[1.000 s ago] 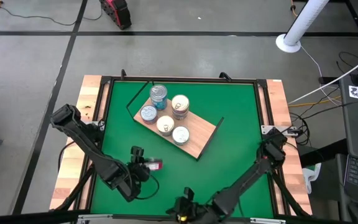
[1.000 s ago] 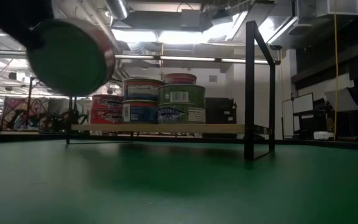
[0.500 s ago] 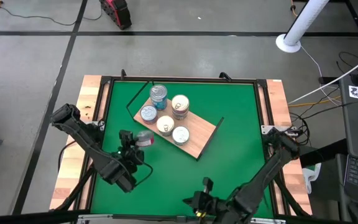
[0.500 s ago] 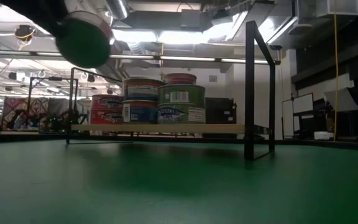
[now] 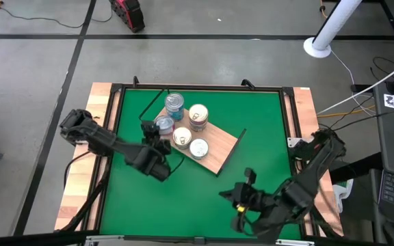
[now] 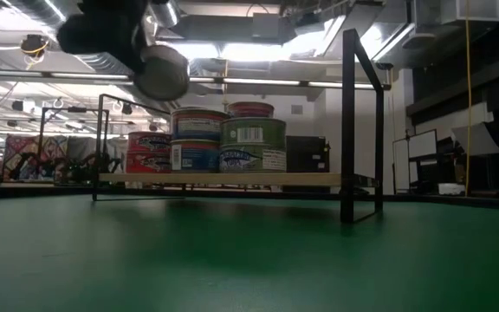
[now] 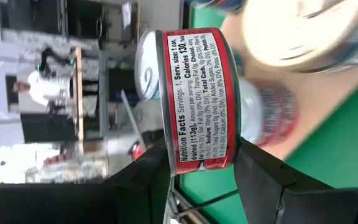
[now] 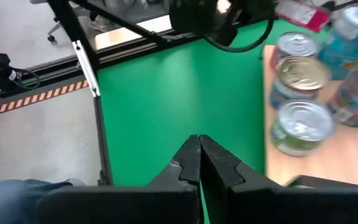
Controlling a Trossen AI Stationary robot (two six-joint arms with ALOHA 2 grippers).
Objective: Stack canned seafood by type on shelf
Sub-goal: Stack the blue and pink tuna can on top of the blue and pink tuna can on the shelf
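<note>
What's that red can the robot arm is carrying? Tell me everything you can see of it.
The red-labelled tin is short and round, with a shiny silver pull-tab lid and white nutrition panel on its side. The left gripper clamps it by lid and base, turned on edge, in the air just above the tins at the wooden shelf's near-left edge.

Shelf [image 6: 223,179]: pale board edge-on, raised above green mat [image 6: 249,260] on dark frame; tall black upright [image 6: 350,126] at its right end. On shelf: stacked tins [image 6: 223,139], red-labelled at left, blue-labelled and green-labelled in middle. Left gripper [image 6: 124,39] above shelf's left end, clamping round tin [image 6: 163,72] clear of stack.
</note>
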